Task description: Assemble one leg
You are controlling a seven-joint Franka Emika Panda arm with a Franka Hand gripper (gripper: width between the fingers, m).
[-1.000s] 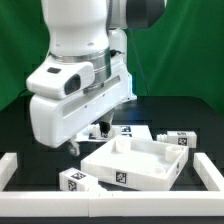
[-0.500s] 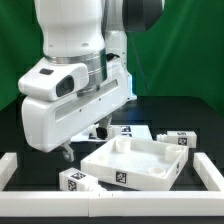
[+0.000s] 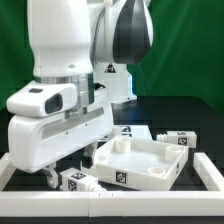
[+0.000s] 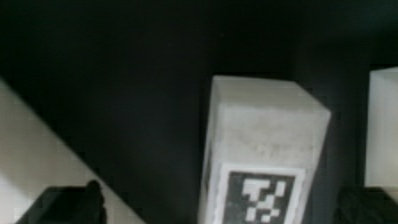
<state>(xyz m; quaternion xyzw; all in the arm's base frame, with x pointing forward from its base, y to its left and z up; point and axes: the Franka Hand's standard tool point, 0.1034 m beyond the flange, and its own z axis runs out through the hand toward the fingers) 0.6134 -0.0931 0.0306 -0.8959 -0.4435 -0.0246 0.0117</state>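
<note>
Jaws are down low over the black surface and spread wide, gripping nothing. In the wrist view the leg lies between the dark fingertips, tag showing. It sits just beside the big white panel, toward the exterior view's left.

White square panel on black table; green backdrop.

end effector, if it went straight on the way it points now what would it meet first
Probably the small white blocky plastic leg with a black-and-white tag, straight ahead of the open end effector; how far off is unclear.
</note>
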